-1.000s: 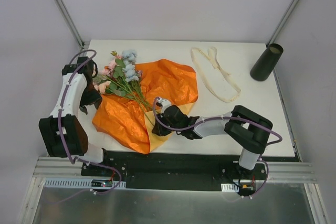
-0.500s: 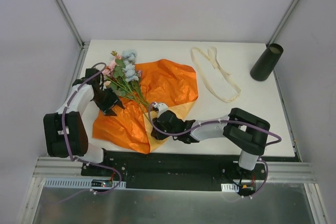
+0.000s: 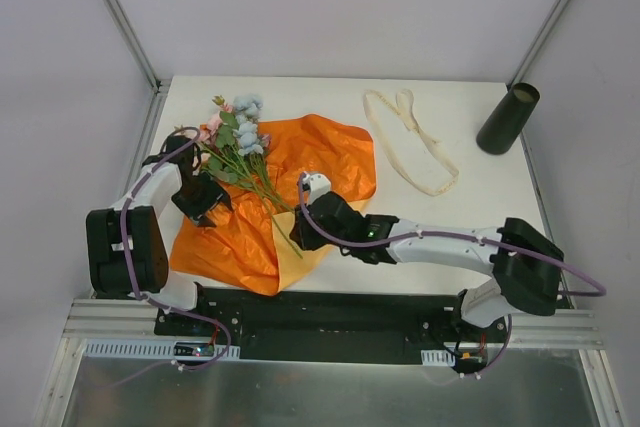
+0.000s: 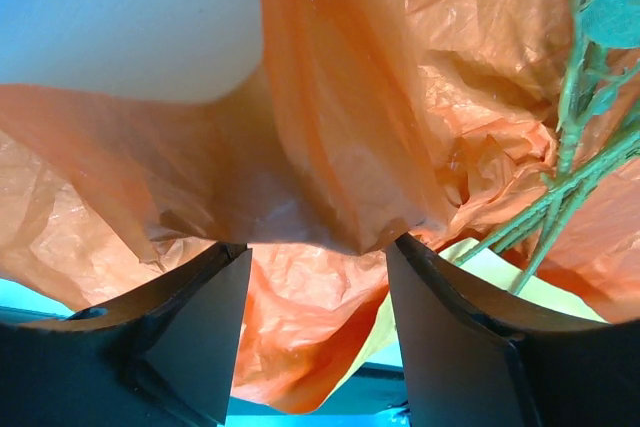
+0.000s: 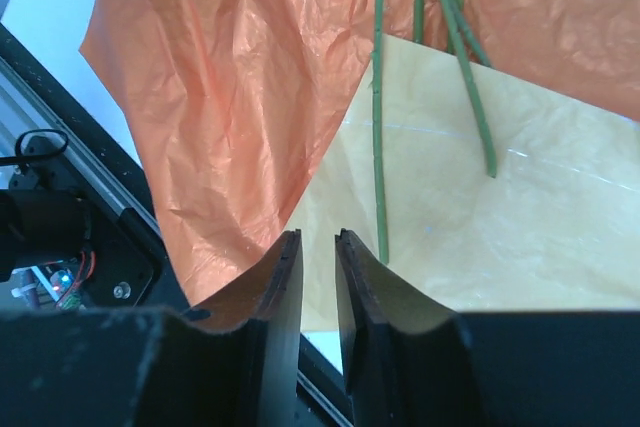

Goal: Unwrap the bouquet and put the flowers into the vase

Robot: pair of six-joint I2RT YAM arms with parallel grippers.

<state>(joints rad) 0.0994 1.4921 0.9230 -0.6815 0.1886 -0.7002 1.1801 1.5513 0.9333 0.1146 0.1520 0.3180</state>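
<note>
- On the white counter [image 3: 470, 237], artificial pink and blue flowers [image 3: 238, 137] lay on crinkly orange wrapping paper [image 3: 320, 157]; tall dark cylindrical vase [image 3: 508, 118] stood well apart.
- Jaws: left gripper [image 4: 318, 247] stood open over the paper; right gripper [image 5: 318, 239] was barely parted, empty, beside stem ends.
- Risk: closing there could pinch paper with stems and drag the sheet.
- Since a second earlier: right gripper rose, left gripper came down.

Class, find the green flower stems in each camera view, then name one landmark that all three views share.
Top external: green stems, centre-left, lying across the paper.
Left wrist: right edge.
Right wrist: top centre, running downward.
Shared landmark: the orange paper.
</note>
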